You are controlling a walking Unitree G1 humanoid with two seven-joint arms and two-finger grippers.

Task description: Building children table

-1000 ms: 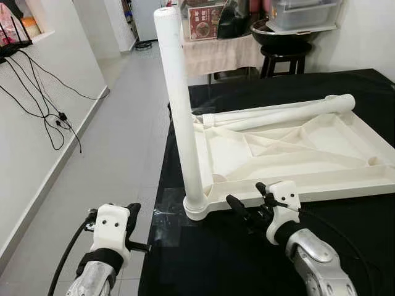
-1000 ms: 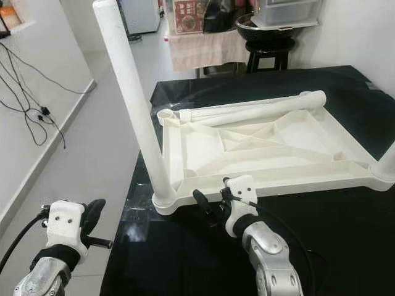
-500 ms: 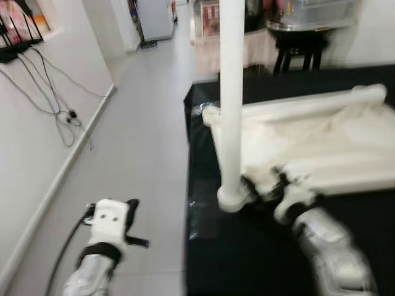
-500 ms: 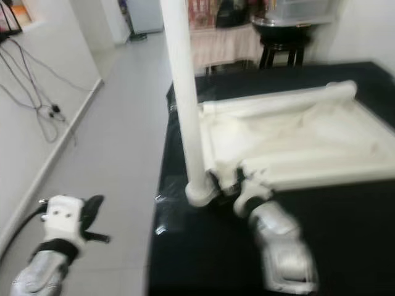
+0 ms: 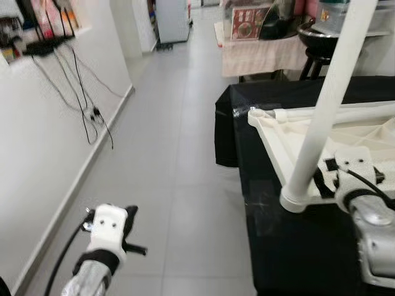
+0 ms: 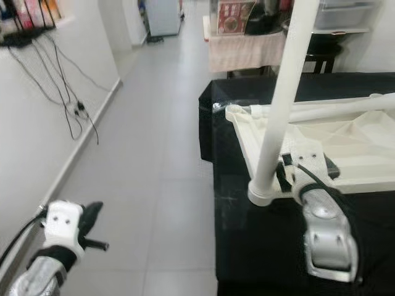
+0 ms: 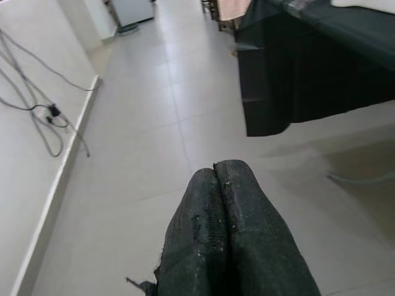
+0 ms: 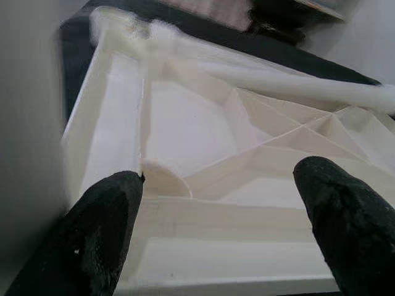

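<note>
Right wrist view: I see the right end effector [image 8: 222,216] spread wide over the ribbed underside of the white tabletop [image 8: 203,129]. Left wrist view: left end effector [image 7: 229,231] pressed together above grey floor tiles [image 7: 148,123]. Head views: tabletop lies inverted on the black-draped counter [image 5: 290,246]; one white leg [image 5: 324,108] stands upright at its near corner, another leg [image 6: 345,110] lies across it. Cables [image 5: 86,92] hang on the wall.

Both arms are silver metal with white plastic wrist housings and black bands. The left hand [image 5: 131,217], lower left, has small dark screws and a black cable trailing off. The right hand [image 8: 228,231] has rough, rounded black fingers [image 8: 102,231].
</note>
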